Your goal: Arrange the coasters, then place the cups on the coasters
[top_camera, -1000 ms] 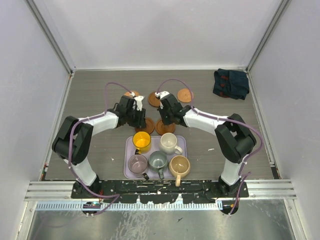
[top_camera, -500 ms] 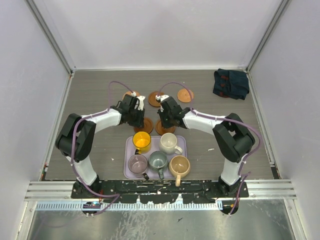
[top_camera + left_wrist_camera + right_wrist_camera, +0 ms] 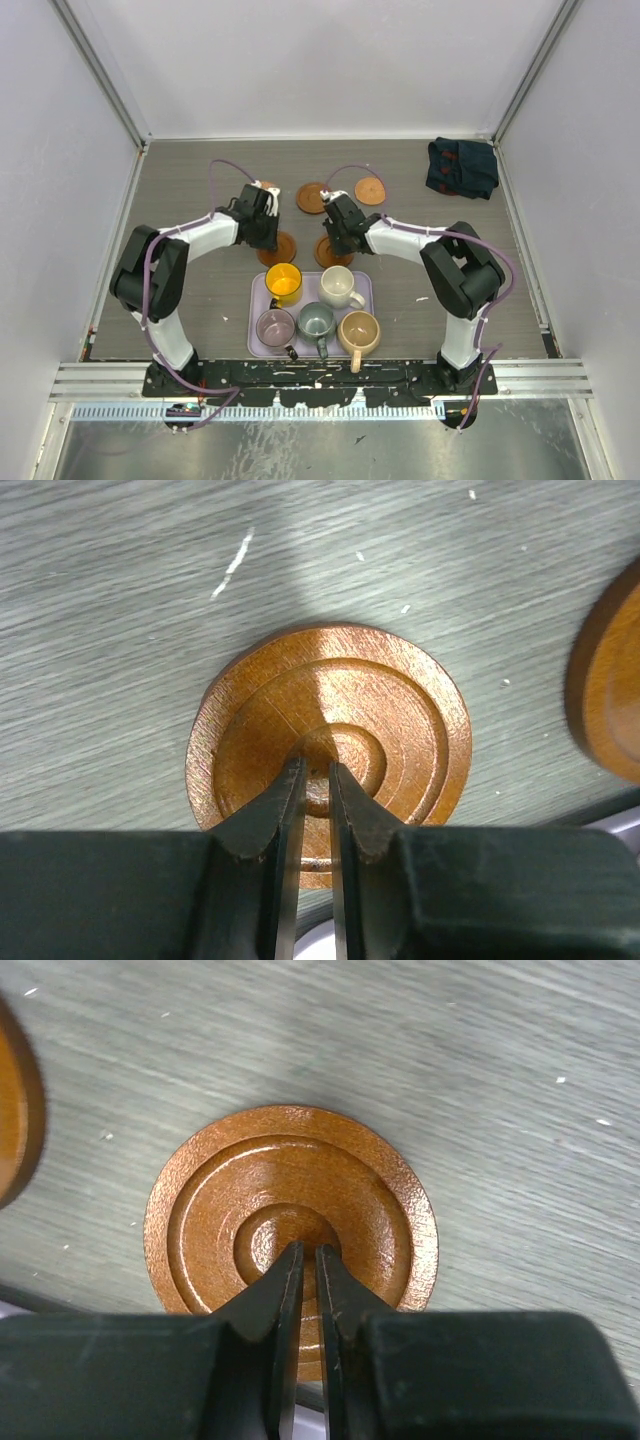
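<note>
Two brown coasters lie just beyond the lilac tray (image 3: 262,300). My left gripper (image 3: 268,236) is slightly open, its tips resting on the centre of the left coaster (image 3: 280,248), seen close up as a ringed coaster (image 3: 400,710) under the gripper (image 3: 317,777). My right gripper (image 3: 336,240) is shut, tips on the centre of the right coaster (image 3: 330,254), which fills the right wrist view (image 3: 370,1190) under the gripper (image 3: 304,1256). Three more coasters lie farther back (image 3: 312,197) (image 3: 370,190) (image 3: 264,186). The yellow (image 3: 283,281), white (image 3: 338,287), mauve (image 3: 275,326), grey-green (image 3: 316,321) and tan (image 3: 358,331) cups stand on the tray.
A dark navy cloth (image 3: 462,166) lies at the back right corner. Grey walls close in the table on three sides. A neighbouring coaster's edge shows at the right of the left wrist view (image 3: 608,680) and at the left of the right wrist view (image 3: 14,1110).
My left gripper's jaws have partly closed. It has moved a little left, and the coaster under its tips has slid left with it. The right gripper has stayed shut on its coaster's centre.
</note>
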Tool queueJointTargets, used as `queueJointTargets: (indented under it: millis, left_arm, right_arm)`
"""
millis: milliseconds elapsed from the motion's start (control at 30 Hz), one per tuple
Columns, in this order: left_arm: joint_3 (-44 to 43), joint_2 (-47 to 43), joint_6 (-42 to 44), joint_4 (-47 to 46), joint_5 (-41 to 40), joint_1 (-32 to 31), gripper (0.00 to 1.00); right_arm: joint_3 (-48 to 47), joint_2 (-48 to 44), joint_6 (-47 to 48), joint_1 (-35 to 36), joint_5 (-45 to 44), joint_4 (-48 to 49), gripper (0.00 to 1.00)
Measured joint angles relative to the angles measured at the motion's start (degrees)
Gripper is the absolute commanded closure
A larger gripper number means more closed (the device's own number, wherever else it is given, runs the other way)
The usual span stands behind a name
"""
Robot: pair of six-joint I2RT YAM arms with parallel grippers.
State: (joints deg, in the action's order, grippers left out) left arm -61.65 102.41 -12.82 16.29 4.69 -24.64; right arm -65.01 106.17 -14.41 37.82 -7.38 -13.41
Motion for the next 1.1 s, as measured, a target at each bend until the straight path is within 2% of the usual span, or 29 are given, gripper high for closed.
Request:
queueJointTargets:
  millis: [267,400,700,1100]
  left_arm:
    - [-0.20,-0.07,-2.16,1.44,0.57,4.31,0.79]
    - [-0.26,-0.20,-2.84,2.36,0.68,7.04,0.89]
    - [-1.31,0.02,-3.06,5.55,1.14,14.25,0.85]
    - [-11.63,7.39,-3.06,10.12,3.04,22.38,0.85]
  right_arm:
    - [1.05,-0.46,-1.60,-6.45,-0.11,0.96,0.83]
    - [1.51,-0.83,-2.01,-10.19,-0.35,1.03,0.83]
    - [1.40,-0.76,-2.03,-18.71,-1.62,1.01,0.83]
    - [-10.16,7.48,-1.51,-25.83,-5.90,-2.16,0.83]
